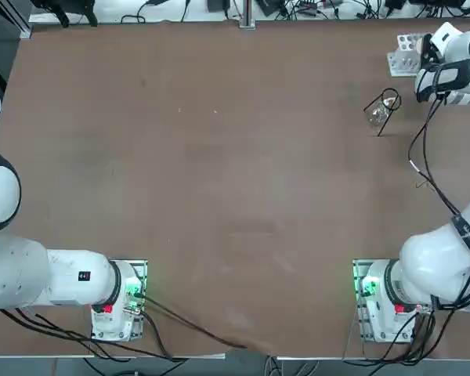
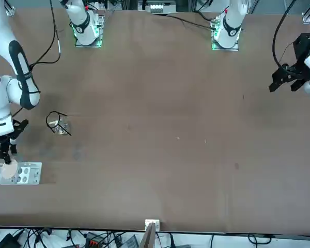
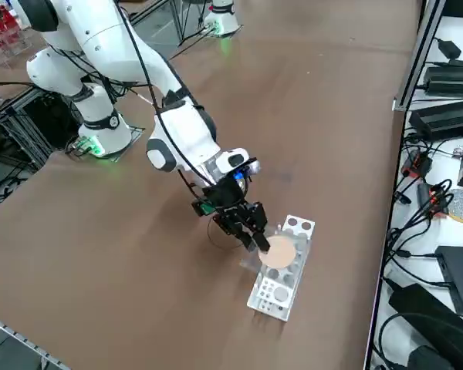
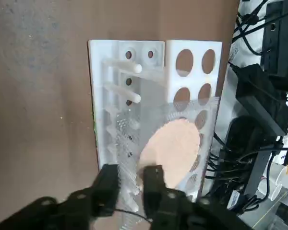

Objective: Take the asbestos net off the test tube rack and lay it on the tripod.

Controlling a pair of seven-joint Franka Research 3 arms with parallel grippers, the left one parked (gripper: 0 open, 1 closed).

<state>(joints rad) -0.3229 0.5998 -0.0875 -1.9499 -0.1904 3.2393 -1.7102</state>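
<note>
Gripper: the right gripper (image 4: 132, 184) is hovering low over the rack (image 4: 153, 115), its fingers standing apart at the net's edge, gripping nothing.
Net: the net (image 4: 175, 143) is lying flat on the rack's top, its pale disc covering several holes.
Rack: it is sitting near the table's far right corner.
Tripod: the tripod (image 1: 382, 110) is standing just beside the rack, toward the table (image 1: 219, 172) centre.

Asbestos net (image 4: 170, 143) flat atop white test tube rack (image 4: 134, 67); black tripod (image 1: 383, 108) nearby.
</note>
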